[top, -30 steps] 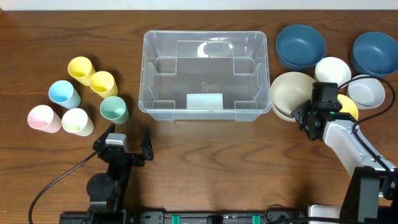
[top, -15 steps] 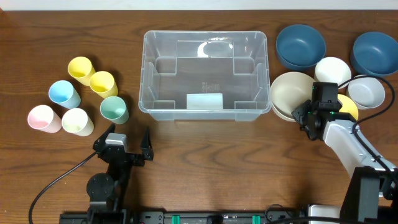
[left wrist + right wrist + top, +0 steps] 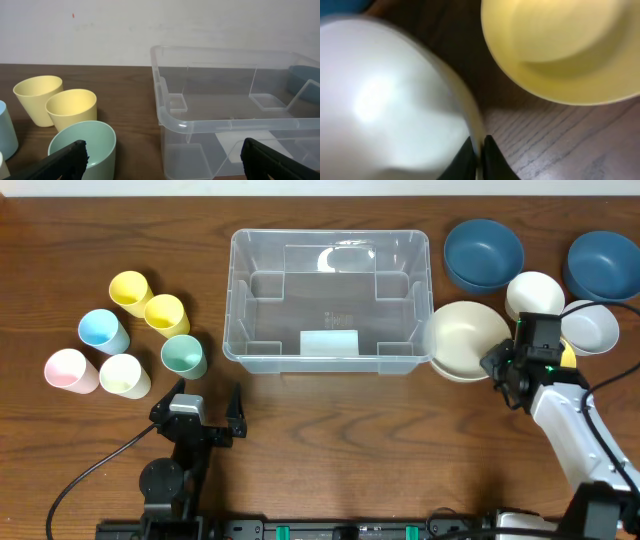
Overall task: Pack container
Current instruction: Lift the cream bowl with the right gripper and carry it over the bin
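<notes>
Dark wooden tabletop (image 3: 320, 450) below a pale wall. Found the right gripper (image 3: 477, 156) pinched fully shut on the thin rim of the cream bowl (image 3: 462, 338), with a yellow bowl (image 3: 560, 45) close on its right. Spotted the clear container (image 3: 237, 300) upright to that gripper's left, just past the held bowl. Noted the left gripper (image 3: 203, 420) spread wide and empty, well above the tabletop, with the container ahead and to its right and a green cup (image 3: 82, 145) ahead and to its left.
</notes>
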### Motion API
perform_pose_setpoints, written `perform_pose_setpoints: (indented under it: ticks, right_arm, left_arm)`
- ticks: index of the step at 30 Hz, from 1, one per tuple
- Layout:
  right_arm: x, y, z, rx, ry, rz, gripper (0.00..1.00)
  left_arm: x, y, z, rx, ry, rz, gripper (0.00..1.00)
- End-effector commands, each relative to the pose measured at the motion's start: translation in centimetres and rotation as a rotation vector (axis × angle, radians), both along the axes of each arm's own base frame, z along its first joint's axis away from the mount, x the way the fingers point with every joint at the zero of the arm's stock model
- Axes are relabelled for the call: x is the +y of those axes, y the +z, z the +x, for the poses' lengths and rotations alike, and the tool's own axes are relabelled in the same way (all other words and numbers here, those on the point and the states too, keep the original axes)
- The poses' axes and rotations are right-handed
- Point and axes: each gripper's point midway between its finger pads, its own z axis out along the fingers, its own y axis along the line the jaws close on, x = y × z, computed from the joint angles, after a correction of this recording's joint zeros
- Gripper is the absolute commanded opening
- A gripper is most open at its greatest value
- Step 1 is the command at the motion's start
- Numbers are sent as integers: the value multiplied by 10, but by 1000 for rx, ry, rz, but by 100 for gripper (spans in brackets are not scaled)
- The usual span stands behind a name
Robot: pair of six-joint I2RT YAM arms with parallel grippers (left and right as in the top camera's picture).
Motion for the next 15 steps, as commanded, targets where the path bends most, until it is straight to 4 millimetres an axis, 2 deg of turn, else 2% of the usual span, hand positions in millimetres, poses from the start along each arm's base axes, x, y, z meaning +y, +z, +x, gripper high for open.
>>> perform_pose_setpoints:
  ticks: [1, 8, 15]
  right_arm:
    - [-7, 19, 7, -51, -3, -31, 1]
    - [-10, 18, 2, -28, -6, -49, 1]
    - [-23, 23, 3, -37, -27, -68, 1]
  left_arm:
    - [-1, -15, -1, 43, -12, 16, 98]
    - [-1, -15, -1, 43, -12, 16, 98]
    - [-1, -15, -1, 43, -12, 16, 98]
